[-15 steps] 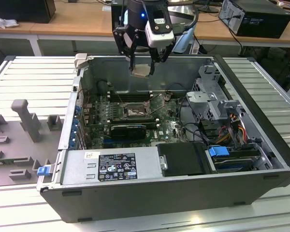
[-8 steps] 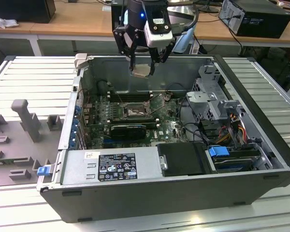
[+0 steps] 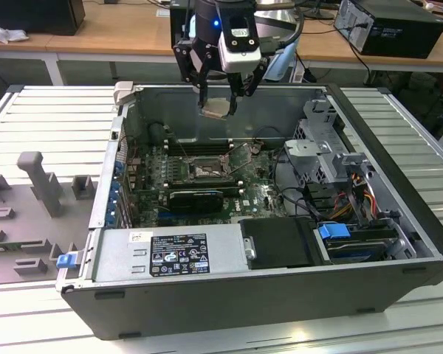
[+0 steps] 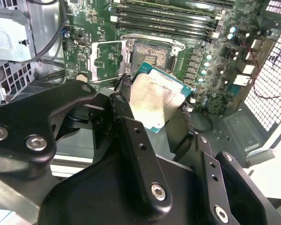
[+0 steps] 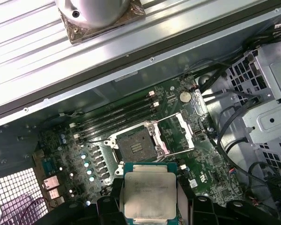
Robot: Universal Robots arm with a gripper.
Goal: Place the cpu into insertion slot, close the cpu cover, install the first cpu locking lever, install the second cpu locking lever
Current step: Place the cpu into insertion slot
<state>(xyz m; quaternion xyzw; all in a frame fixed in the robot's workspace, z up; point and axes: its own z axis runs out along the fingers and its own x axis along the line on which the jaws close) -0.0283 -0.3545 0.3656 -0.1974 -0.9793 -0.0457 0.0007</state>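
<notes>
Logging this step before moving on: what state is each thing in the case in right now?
cpu: gripped in the tool, held above the motherboard, not seated.
insertion slot: uncovered, empty.
cpu cover: swung open beside the slot.
tool: shut on the cpu.
computer case: side open.

You can read no print; the label [image 3: 179, 254] on the power supply [image 3: 225, 251], at six o'clock, is illegible.
</notes>
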